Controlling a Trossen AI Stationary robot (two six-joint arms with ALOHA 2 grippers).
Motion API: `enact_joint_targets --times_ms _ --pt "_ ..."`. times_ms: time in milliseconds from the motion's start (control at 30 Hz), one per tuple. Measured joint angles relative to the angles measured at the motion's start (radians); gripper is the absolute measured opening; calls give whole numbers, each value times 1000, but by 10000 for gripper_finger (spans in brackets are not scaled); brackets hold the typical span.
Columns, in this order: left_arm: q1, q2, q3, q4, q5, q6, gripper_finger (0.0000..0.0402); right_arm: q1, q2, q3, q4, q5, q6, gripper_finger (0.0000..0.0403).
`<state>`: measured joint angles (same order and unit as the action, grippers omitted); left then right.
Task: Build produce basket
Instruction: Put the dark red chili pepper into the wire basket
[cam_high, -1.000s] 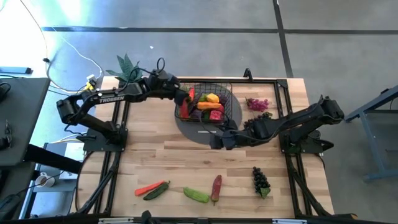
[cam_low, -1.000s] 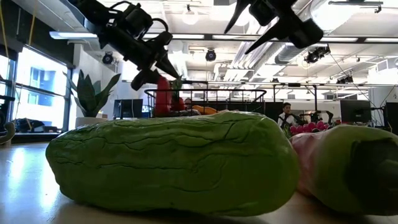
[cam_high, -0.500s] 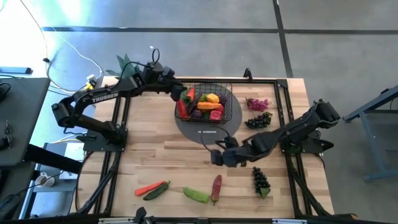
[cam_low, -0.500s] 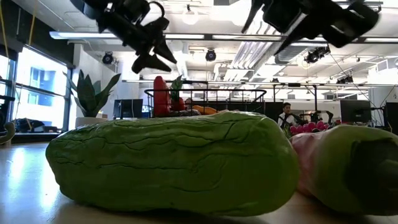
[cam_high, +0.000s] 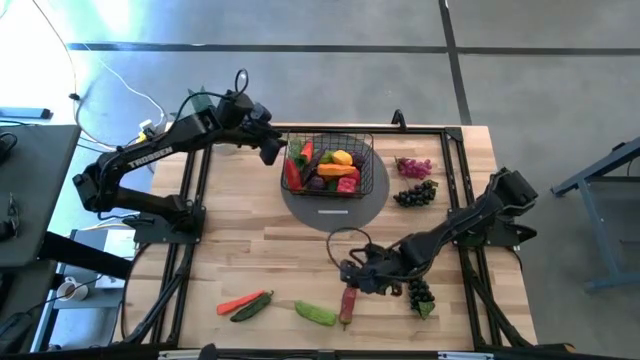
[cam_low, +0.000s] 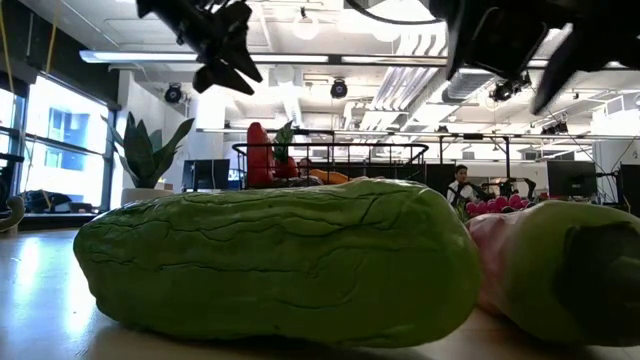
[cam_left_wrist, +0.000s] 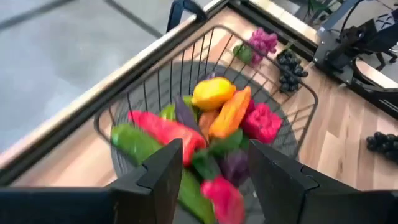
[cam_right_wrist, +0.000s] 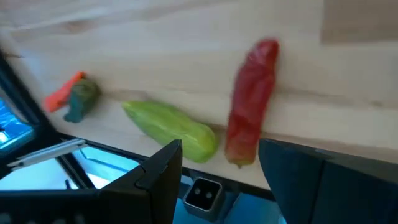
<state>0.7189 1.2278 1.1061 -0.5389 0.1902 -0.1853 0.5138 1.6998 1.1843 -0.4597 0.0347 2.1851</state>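
The black wire basket (cam_high: 368, 150) stands on a grey round mat at the table's far middle. It holds red, green, orange and yellow produce (cam_left_wrist: 214, 109). My left gripper (cam_high: 274, 152) hangs open and empty above the basket's left rim. My right gripper (cam_high: 353, 278) is open and empty, low over the table's near half, just above a red chilli (cam_right_wrist: 252, 102) that lies flat on the wood. A green cucumber (cam_high: 316, 313) lies to the chilli's left, and a carrot with a dark green piece (cam_high: 244, 303) lies farther left. Dark grapes (cam_high: 418, 290) lie right of the chilli.
Pink grapes (cam_high: 413, 166) and dark grapes (cam_high: 415, 194) lie right of the basket. A potted plant (cam_high: 200, 105) stands at the far left corner. Bare wood lies between the mat (cam_high: 300, 205) and the near row of produce.
My left gripper has risen and drawn back from the basket toward the table's far left; the red pepper stays in the basket. My right gripper has swung from beside the mat toward the near edge and sunk toward the red chilli, rolling its wrist.
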Motion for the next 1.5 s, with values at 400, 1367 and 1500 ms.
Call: enact_joint_targets --times_ms 400,1367,1500 --pt "-6 -92 0 -233 -19 -24 168 12 115 0 128 -66 62 195" --pt "-14 -95 0 -333 -112 12 168 -10 245 0 98 -72 85 189" --pt "-14 -95 0 -333 -112 32 168 -10 245 0 97 -68 69 149"
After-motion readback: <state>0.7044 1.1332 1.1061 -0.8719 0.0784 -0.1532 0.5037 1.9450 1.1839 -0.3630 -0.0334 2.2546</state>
